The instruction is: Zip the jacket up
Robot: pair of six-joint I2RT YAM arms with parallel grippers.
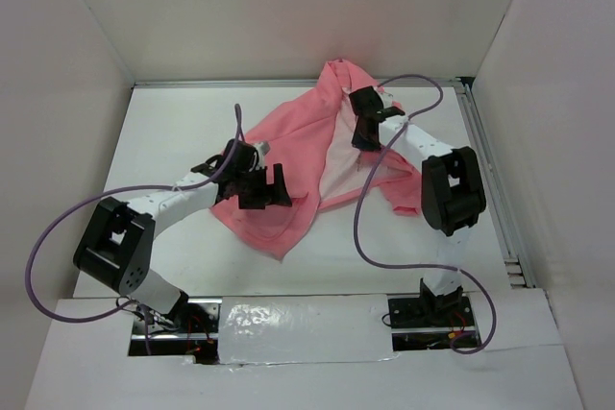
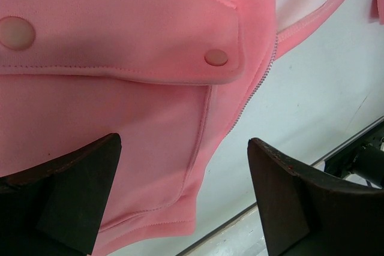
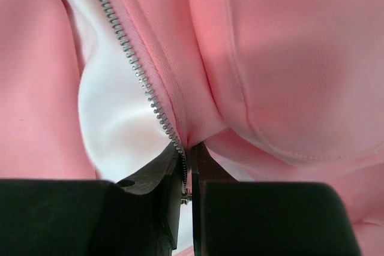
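Toward the far edge of the table (image 1: pixel 173 132), slightly right of its middle, the right gripper (image 1: pixel 363 136) reaches down onto the open front of the jacket (image 1: pixel 288 156). Its wrist view shows the fingers (image 3: pixel 150 178) drawn almost together, with only a thin slit between them. They are clamped on the jacket's front edge, where the metal zipper (image 3: pixel 141 76) teeth run down into the slit. Pale lining (image 3: pixel 114 112) bulges to the left of the teeth, and pink cloth folds to their right.

The left gripper (image 1: pixel 274 184) sits over the jacket's left-hand panel, towards the table's middle. Its fingers (image 2: pixel 78 190) stand wide apart and hold nothing. Between them lie a pocket flap (image 2: pixel 150 34) with a round snap (image 2: pixel 216 57), a line of zipper teeth along the panel's edge, and bare table beyond. Whether the fingertips touch the cloth cannot be told.

The jacket lies rumpled and unzipped. Its long axis runs from the far edge down toward the near-left, with one bunched end at the far edge and a pointed end nearest the arm bases.
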